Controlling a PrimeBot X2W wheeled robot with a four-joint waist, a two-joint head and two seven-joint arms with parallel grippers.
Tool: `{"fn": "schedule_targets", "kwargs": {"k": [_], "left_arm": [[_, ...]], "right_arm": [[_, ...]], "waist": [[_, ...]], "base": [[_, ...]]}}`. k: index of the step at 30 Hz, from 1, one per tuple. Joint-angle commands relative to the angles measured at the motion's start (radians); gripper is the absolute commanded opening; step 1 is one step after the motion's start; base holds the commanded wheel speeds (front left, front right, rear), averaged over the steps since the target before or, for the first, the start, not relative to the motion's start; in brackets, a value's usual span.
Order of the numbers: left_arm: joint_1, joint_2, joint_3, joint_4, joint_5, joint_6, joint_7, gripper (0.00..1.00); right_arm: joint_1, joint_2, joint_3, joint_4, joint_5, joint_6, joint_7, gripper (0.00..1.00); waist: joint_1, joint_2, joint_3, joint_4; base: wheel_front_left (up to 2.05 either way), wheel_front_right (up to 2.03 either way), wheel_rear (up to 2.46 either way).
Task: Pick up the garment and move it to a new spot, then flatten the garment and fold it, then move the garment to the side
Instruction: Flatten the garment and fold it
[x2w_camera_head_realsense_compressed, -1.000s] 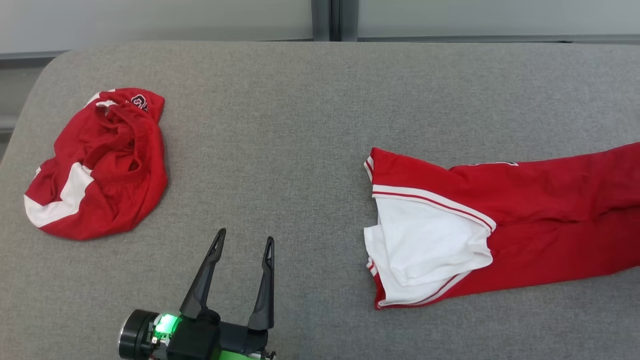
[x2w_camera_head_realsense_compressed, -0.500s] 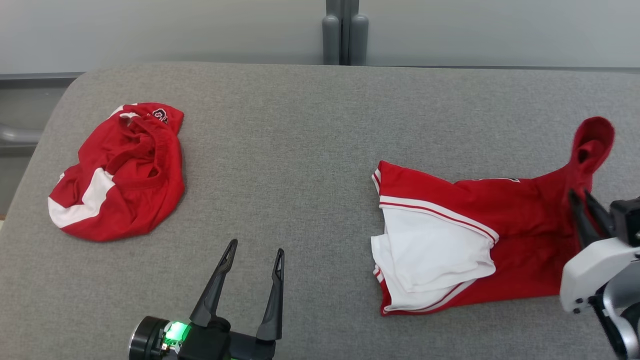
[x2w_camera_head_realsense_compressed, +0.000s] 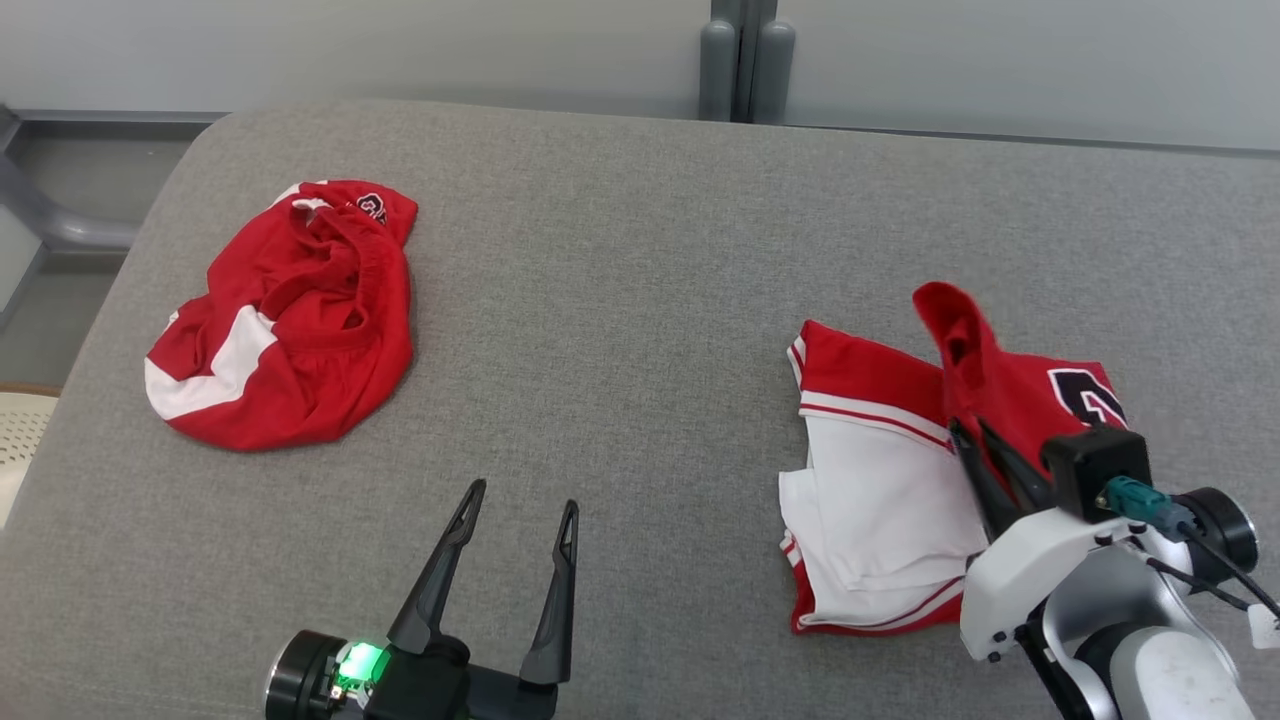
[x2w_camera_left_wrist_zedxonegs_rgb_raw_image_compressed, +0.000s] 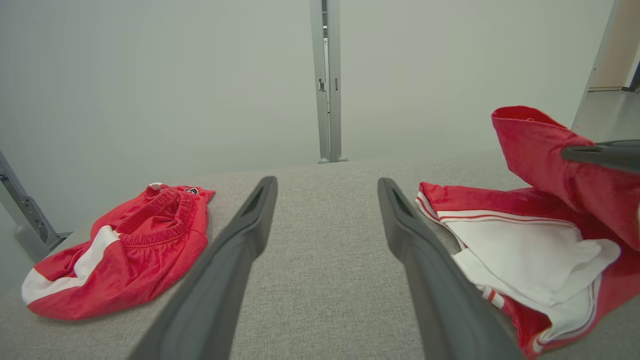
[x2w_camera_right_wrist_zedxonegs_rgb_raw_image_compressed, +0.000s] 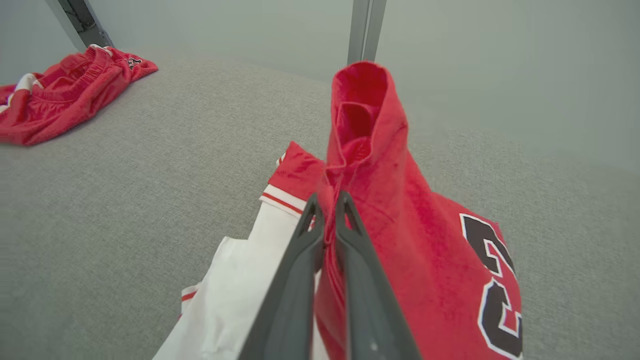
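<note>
Garment (x2w_camera_head_realsense_compressed: 870, 470): red and white, right side of grey pad (x2w_camera_head_realsense_compressed: 620, 300); one red end lifted over the rest. Right gripper (x2w_camera_head_realsense_compressed: 967, 425): clamped on that raised end. Left gripper (x2w_camera_head_realsense_compressed: 524, 495): jaws apart, empty. Second garment (x2w_camera_head_realsense_compressed: 290, 320): crumpled, far left.

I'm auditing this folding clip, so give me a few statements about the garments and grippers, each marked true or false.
The right gripper is shut on a raised fold of the red and white garment. True.
The left gripper holds the crumpled red garment. False: it is open over the bare grey surface, apart from it.
A black number shows on the held garment's red cloth. True.
The two garments touch. False: grey surface lies between them.
</note>
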Motion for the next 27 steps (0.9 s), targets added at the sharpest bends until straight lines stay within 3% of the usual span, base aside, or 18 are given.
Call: {"fn": "schedule_targets", "kwargs": {"k": [1,8,9,10,11,12,13,18,22,27], "left_arm": [[-0.009,0.001,0.002,0.002,-0.008,-0.002,-0.003,1.00],[-0.022,0.000,0.001,0.008,-0.015,0.005,-0.003,1.00],[-0.024,0.000,0.000,0.009,-0.017,0.007,-0.003,1.00],[-0.025,0.000,-0.001,0.009,-0.018,0.006,-0.003,1.00],[-0.026,0.000,-0.003,0.010,-0.017,0.005,-0.003,1.00],[-0.028,0.000,-0.004,0.011,-0.015,0.005,-0.003,1.00],[-0.031,0.000,-0.005,0.013,-0.014,0.005,-0.003,1.00],[-0.025,0.000,0.001,0.022,-0.017,0.012,-0.003,1.00],[-0.008,0.000,0.011,0.005,-0.019,0.022,-0.003,1.00],[0.034,0.000,0.057,0.003,-0.070,0.069,-0.001,1.00]], "right_arm": [[-0.015,0.004,0.008,0.015,0.006,-0.002,-0.012,0.00],[-0.042,0.029,0.074,0.101,0.022,-0.002,-0.022,0.00],[-0.046,0.034,0.082,0.117,0.029,-0.002,-0.024,0.04],[-0.051,0.039,0.085,0.130,0.031,-0.002,-0.028,0.13],[-0.059,0.043,0.089,0.146,0.030,-0.002,-0.033,0.29],[-0.064,0.047,0.090,0.155,0.032,-0.002,-0.039,0.92],[-0.072,0.053,0.090,0.162,0.040,-0.002,-0.054,1.00],[-0.087,0.064,0.101,0.164,0.103,-0.002,-0.110,1.00],[-0.076,0.018,0.103,0.156,0.132,-0.002,-0.168,1.00],[-0.043,-0.027,0.115,0.185,0.158,-0.002,-0.287,1.00]], "waist": [[0.0000,0.0000,0.006,0.007],[0.0000,0.0000,0.021,0.014],[0.0000,0.0000,0.024,0.015],[0.0000,0.0000,0.026,0.015],[0.0000,0.0000,0.027,0.015],[0.0000,0.0000,0.029,0.016],[0.0000,0.0000,0.030,0.016],[0.0000,0.0000,0.014,0.005],[0.0000,0.0000,-0.027,-0.020],[0.0000,0.0000,-0.081,-0.063]], "base": [[0.00,0.00,0.00],[0.00,0.00,0.00],[0.00,0.00,0.00],[0.00,0.00,0.00],[0.00,0.00,0.00],[0.00,0.00,0.00],[0.00,0.00,0.00],[0.00,0.00,0.00],[0.00,0.00,0.00],[0.00,0.00,0.00]]}}
